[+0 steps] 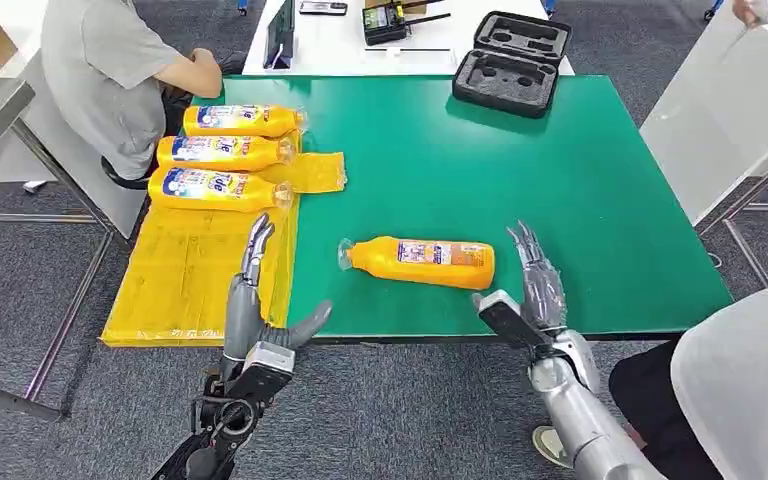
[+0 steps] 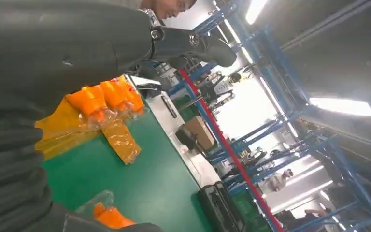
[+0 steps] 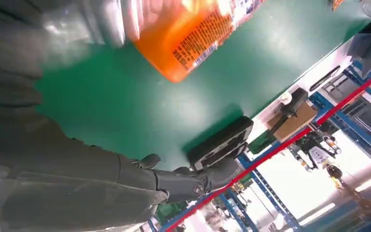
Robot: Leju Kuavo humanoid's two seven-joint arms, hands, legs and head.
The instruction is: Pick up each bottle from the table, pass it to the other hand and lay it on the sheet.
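Observation:
An orange bottle [image 1: 421, 262] with a clear cap lies on its side on the green table [image 1: 520, 170], near the front edge. My right hand [image 1: 530, 295] is open just right of the bottle's base, fingers spread and pointing away from me; the bottle's base [image 3: 193, 41] is close in the right wrist view. My left hand [image 1: 260, 310] is open over the front part of the yellow sheet [image 1: 185, 280], holding nothing. Three orange bottles [image 1: 228, 152] lie side by side on the sheet's far end, and their capped ends [image 2: 107, 99] appear in the left wrist view.
A black open foam case [image 1: 511, 62] sits at the table's far edge. A seated person [image 1: 110, 70] is at the far left beside the sheet. Another person's dark and white clothing [image 1: 730, 390] is at the near right. A white table with devices [image 1: 360, 30] stands behind.

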